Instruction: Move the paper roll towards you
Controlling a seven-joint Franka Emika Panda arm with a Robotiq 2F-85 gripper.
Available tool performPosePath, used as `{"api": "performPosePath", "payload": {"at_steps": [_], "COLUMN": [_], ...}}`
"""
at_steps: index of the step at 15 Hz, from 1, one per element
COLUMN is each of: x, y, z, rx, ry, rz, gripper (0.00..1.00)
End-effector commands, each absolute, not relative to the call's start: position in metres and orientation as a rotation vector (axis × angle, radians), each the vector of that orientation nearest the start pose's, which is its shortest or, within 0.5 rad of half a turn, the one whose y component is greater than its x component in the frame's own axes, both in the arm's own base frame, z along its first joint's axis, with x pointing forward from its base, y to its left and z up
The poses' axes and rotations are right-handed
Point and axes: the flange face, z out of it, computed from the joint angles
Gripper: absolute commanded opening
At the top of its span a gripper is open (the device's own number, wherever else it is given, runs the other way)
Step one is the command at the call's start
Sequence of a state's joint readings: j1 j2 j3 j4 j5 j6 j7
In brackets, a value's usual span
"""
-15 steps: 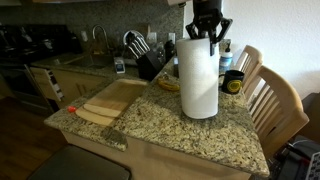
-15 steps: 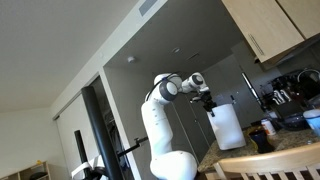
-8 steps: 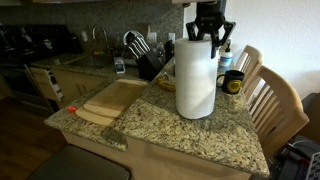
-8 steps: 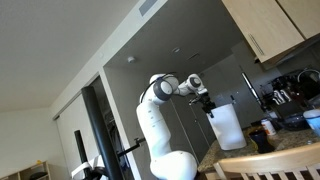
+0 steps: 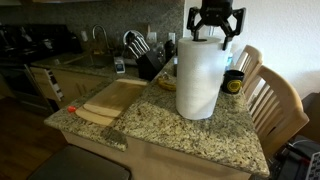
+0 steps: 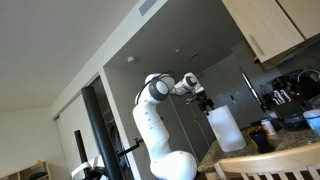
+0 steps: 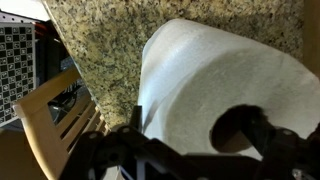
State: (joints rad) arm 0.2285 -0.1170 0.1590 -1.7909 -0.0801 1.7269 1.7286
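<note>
The paper roll stands upright on the granite counter, a tall white cylinder. My gripper is down at the roll's top, open, with one dark finger in the roll's hollow core and the other beside its outer edge. In an exterior view the roll sits below the gripper at the end of the white arm. The wrist view looks straight down on the roll; its hollow core shows, with a dark finger beside the roll's edge.
A knife block and a wooden cutting board lie to the roll's left. A dark mug with a yellow emblem stands just to its right. Wooden chairs line the counter's right edge.
The gripper has gone from shut on the roll's top to open and has risen slightly. The roll still stands in the same spot on the counter.
</note>
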Motion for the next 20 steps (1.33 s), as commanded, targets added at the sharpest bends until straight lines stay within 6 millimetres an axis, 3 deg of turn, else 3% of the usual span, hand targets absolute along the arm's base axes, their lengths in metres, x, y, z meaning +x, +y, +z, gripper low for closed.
{"api": "performPosePath", "payload": {"at_steps": [1,7,8,9,10,14,20], "x": [0.482,0.431,0.445,0.435,0.431,0.444,0.446], "y": [0.2,0.228,0.222,0.226,0.227,0.226,0.226], "z": [0.635,0.779,0.75,0.766,0.768,0.752,0.751], "rx": [-2.466,-2.209,-2.287,-2.261,-2.262,-2.283,-2.286], "ry": [1.922,1.829,1.824,1.806,1.801,1.826,1.828], "rz": [-0.222,-0.673,-0.59,-0.616,-0.618,-0.596,-0.593], "gripper": [1.0,1.0,1.0,1.0,1.0,1.0,1.0]}}
